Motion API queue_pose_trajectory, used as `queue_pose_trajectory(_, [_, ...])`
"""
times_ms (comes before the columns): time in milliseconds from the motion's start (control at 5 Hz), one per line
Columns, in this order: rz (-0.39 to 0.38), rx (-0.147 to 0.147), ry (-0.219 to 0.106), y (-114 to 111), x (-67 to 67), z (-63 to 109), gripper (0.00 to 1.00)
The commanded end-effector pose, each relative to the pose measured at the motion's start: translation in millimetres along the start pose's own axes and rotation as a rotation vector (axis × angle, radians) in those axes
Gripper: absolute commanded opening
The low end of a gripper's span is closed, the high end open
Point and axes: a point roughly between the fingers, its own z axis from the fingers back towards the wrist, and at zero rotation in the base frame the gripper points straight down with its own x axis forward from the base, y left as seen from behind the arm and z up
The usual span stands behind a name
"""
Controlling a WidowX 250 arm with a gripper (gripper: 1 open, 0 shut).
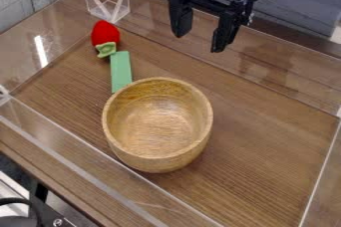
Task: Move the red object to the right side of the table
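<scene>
The red object [104,35] is a small strawberry-like toy with a green cap, lying on the table [266,112] at the back left. My gripper [200,30] hangs above the back middle of the table, to the right of the red toy and apart from it. It points down, its two black fingers [177,24] stand apart, and nothing is between them.
A flat light-green strip [120,72] lies just in front of the red toy. A large wooden bowl [159,122] sits in the front middle. Low clear acrylic walls [54,131] edge the table. Bare wood shows on the right side.
</scene>
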Motion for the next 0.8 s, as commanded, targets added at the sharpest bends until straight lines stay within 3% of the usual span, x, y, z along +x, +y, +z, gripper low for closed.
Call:
queue_pose_trajectory(0, [0.032,-0.002,0.021,4,-1.3,-3.0,1.0])
queue_pose_trajectory(200, [0.097,-0.009,0.015,23,1.1,1.4,1.0])
queue_pose_trajectory(600, [0.477,-0.031,-0.017,108,7.0,23.4,1.0])
